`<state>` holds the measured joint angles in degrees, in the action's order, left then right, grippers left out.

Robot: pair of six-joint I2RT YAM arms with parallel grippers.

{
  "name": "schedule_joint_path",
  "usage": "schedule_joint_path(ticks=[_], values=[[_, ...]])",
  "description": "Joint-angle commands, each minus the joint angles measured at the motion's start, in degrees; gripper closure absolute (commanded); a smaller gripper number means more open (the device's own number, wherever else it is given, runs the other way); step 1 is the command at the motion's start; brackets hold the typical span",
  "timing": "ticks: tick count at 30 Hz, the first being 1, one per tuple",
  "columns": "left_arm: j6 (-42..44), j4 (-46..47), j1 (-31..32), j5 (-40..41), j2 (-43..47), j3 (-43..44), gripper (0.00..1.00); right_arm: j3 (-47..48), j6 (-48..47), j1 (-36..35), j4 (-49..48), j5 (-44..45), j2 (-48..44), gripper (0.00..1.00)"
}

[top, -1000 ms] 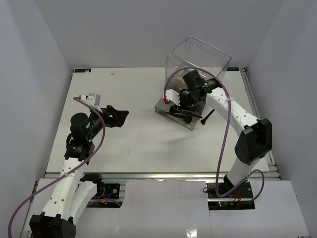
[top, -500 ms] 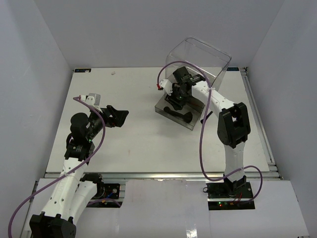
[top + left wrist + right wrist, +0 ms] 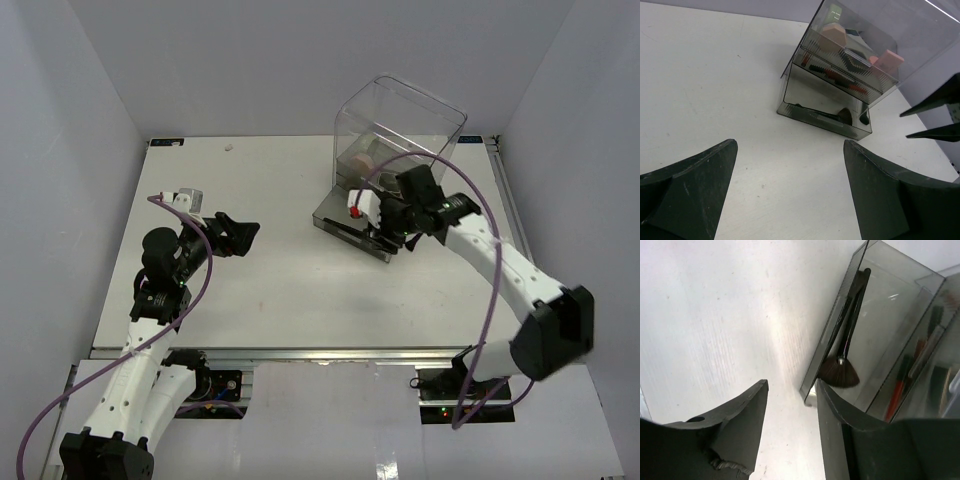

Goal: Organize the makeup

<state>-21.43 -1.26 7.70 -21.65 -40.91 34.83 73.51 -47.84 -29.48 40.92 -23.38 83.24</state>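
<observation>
Two black-handled brushes [image 3: 854,305], one a fan brush [image 3: 839,374], lie in the pulled-out bottom drawer [image 3: 805,92] of one clear drawer box [image 3: 400,120], red pencil sticks [image 3: 840,80] and pink puffs [image 3: 832,37] above them, as the right gripper [image 3: 791,385] hangs half-open and empty at the drawer's corner and the left gripper [image 3: 790,143] gapes wide, holding nothing, well apart.

The right gripper [image 3: 790,390] is pulling back from over the open drawer [image 3: 890,320] to its near corner, jaws widening, apparently having released the fan brush [image 3: 839,374] now lying inside.
</observation>
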Motion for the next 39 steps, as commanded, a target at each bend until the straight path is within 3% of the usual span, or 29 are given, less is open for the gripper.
schedule_joint_path(ticks=[1,6,7,10,16,21,26,39], values=[[0.4,0.8,0.1,-0.3,1.0,-0.2,0.02,-12.1,0.8,6.4,-11.5,0.9,-12.6,0.46],[0.6,0.6,0.1,0.3,1.5,-0.1,0.02,-20.5,13.5,20.3,-23.4,1.1,-19.5,0.17],[0.6,0.6,0.1,0.3,1.5,-0.1,0.02,-22.0,17.9,22.6,-26.5,1.9,-19.7,0.07],[0.6,0.6,0.0,0.3,1.5,-0.2,0.02,-22.2,28.7,27.3,-28.0,5.3,-16.1,0.10],[0.7,0.6,0.1,0.5,1.5,-0.3,0.02,-19.7,39.3,34.7,-27.1,2.2,-7.8,0.10],[0.7,0.6,0.1,0.5,1.6,-0.2,0.02,-13.9,53.8,36.4,-27.9,9.2,1.8,0.01],[0.7,0.6,0.1,0.6,1.7,-0.2,0.02,-4.4,64.2,36.4,-24.2,14.4,13.7,0.25],[0.9,0.6,0.0,0.7,1.8,-0.1,0.02,3.8,67.5,30.9,-22.1,25.7,25.2,0.27]])
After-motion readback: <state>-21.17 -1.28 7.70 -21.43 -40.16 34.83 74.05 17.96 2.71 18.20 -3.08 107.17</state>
